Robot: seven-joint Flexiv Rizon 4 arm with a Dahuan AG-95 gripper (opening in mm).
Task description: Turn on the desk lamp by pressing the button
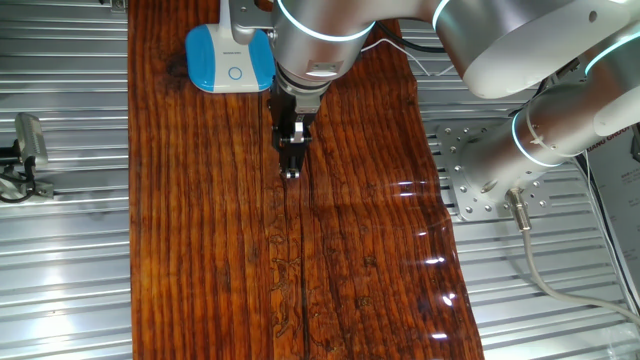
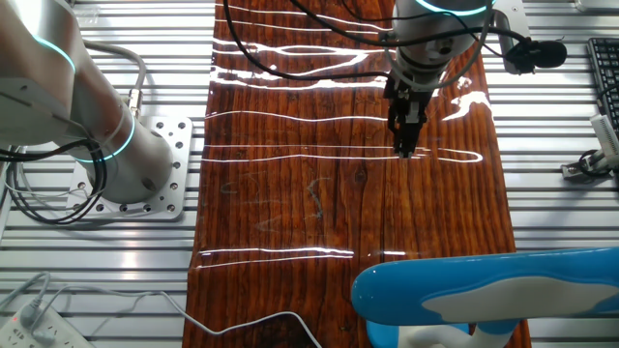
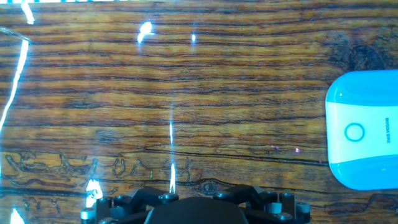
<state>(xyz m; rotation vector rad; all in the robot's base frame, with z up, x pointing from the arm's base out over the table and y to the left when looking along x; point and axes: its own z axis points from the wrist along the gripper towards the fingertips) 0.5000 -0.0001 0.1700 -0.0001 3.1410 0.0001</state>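
Note:
The desk lamp [image 1: 230, 55] stands at the far end of the wooden board, its white base rimmed in blue. The button [image 1: 235, 72] is a small blue circle on the white face. My gripper [image 1: 291, 172] hangs over the board, to the right of the base and nearer than it, touching nothing. Its fingertips are apart but look like one narrow tip, also seen in the other fixed view as the gripper [image 2: 404, 150]. In the hand view the lamp [image 3: 367, 130] lies at the right edge with the button [image 3: 354, 132] showing. My fingers are at the bottom edge of that view.
The wooden board [image 1: 330, 260] lies on a slatted metal table. A white power strip [image 2: 29, 327] and its cable sit at one corner. The arm's base plate [image 1: 470, 170] is beside the board. A metal clamp [image 1: 25, 150] sits off the other side.

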